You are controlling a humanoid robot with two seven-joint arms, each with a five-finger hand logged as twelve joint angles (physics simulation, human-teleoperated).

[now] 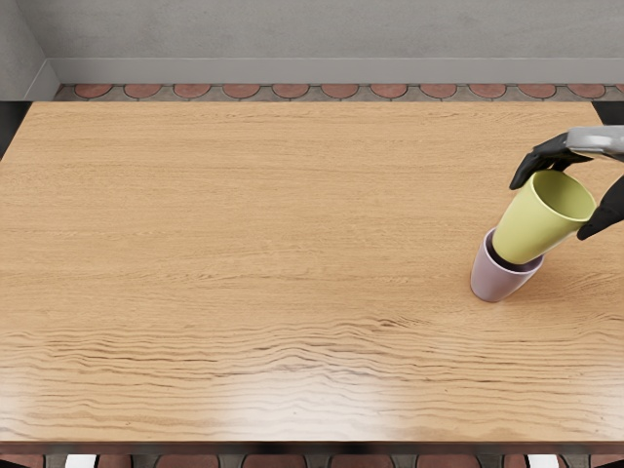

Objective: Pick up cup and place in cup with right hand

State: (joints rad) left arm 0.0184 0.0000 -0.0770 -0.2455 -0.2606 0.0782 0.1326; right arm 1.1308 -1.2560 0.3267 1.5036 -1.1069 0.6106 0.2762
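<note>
Cup (pixel 534 226) in yellow-green was gripped near its rim by the right hand (pixel 556 152), its base just inside the mauve cup (pixel 499 281) on the table's (pixel 244 244) right. Lifting was done; settling and release were seemingly left.

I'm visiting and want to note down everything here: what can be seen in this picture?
Yellow-green cup: one, tilted, its base at the purple cup's mouth.
Purple cup: one, on the table, right side.
Table: one, light brown wood grain.
Walls: two, grey, beyond the table.
Floor tiles: many, reddish, beyond and below the table.
White pieces: two, bottom edge, unclear what.
Right hand: one, black and grey, gripping the yellow-green cup.
</note>
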